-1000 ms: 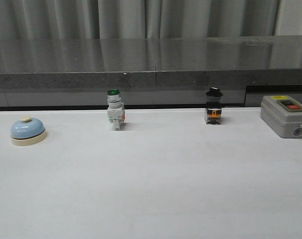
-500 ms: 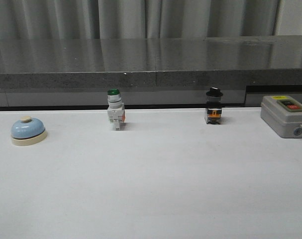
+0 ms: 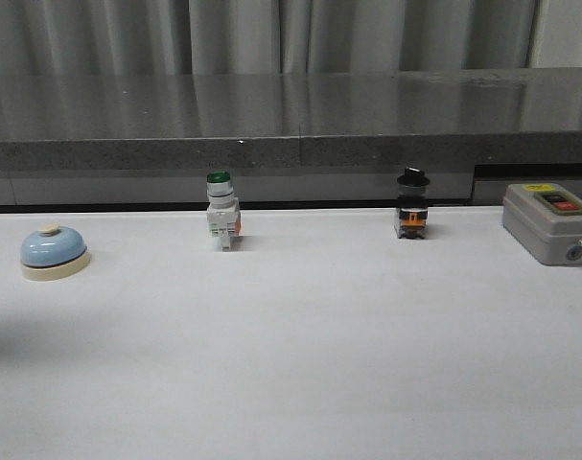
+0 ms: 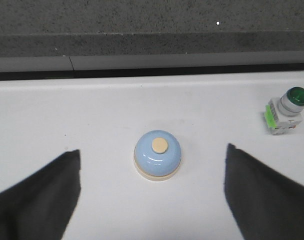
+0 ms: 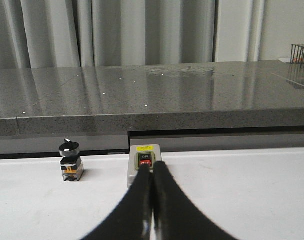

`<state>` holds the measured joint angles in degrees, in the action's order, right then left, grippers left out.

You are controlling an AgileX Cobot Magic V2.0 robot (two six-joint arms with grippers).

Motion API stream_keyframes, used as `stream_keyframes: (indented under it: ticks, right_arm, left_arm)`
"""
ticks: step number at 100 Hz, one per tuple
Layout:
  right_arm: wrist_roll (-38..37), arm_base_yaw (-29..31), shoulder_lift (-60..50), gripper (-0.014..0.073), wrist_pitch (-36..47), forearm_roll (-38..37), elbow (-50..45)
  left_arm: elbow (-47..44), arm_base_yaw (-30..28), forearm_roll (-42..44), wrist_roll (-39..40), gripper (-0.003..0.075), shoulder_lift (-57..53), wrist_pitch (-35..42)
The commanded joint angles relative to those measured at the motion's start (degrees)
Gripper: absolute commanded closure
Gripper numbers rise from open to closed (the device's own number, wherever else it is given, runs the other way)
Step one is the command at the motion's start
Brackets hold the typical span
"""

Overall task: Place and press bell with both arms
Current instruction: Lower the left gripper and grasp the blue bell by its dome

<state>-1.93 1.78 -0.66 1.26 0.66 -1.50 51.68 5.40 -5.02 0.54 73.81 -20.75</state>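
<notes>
White worktop (image 3: 300, 355) fills the front view, and we see neither arm there. On it, far to the left, sits the bell (image 3: 54, 252) — light-blue dome, cream base, cream button up. Further back stand a green-capped white switch (image 3: 222, 224) and a black-knobbed selector switch (image 3: 412, 204), well apart from each other, and at the right edge a grey box (image 3: 549, 223) with a yellow label and a red button; we cannot read any writing on it from here.

From the left wrist view, the left gripper (image 4: 152, 200) has its jaws spread wide, released and holding nothing. The bell (image 4: 158, 154) sits upright on the worktop between the two dark fingers (image 4: 39, 197), touching neither. The green-capped switch (image 4: 286, 109) stands off to one side, with a green strip on its white body.

From the right wrist view, the right gripper (image 5: 152, 205) has its jaws pressed together, clenched on nothing we can see. Past their tips lies the grey box (image 5: 144, 167) — its yellow label and red button show, but the lettering is too small for us to read. Near it stands the selector switch (image 5: 70, 161).
</notes>
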Motion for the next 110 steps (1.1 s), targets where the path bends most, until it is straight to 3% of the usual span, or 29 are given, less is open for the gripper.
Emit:
stream_keyframes:
  ticks: [1,59,110]
  right_arm:
    - [0.1,0.4,-1.0,0.0662,4.6,-0.7,0.8]
    - [0.1,0.4,-1.0,0.0662,4.6,-0.7,0.8]
    - [0.1,0.4,-1.0,0.0662,4.6,-0.7,0.8]
  left_arm:
    - [4.8,0.2,-0.1,0.2,0.0028,3.0,0.6]
    - [28.6,0.2,-1.0,0.2,0.0029,30.3,-20.8]
    - [32.9,0.2,-1.0,0.1,0.0029,39.7,-22.0]
